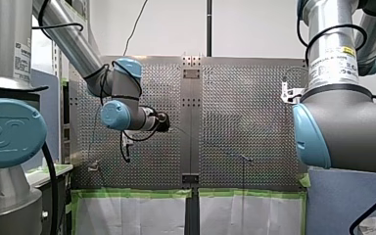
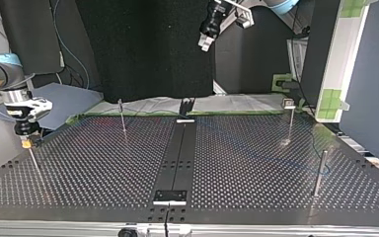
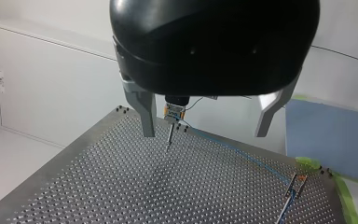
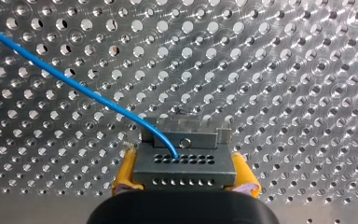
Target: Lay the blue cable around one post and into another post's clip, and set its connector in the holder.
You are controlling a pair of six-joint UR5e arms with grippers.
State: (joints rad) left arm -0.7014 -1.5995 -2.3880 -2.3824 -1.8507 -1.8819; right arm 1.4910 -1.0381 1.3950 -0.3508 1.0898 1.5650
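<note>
Jaws first: verify right gripper clamped on grey perforated metal connector block, yellow pads on both flanks; verify left gripper spread apart, holding nothing, high above perforated metal table. Trace thin blue cable from connector's upper face, away ahead of clamped jaws. Treat step, by judgement, as seating connector on thin upright post directly beneath clamped jaws: descend straight, hold block level, leave cable slack. Mind table edge near clamped jaws, on side away from left gripper; withdraw upward into open room.
</note>
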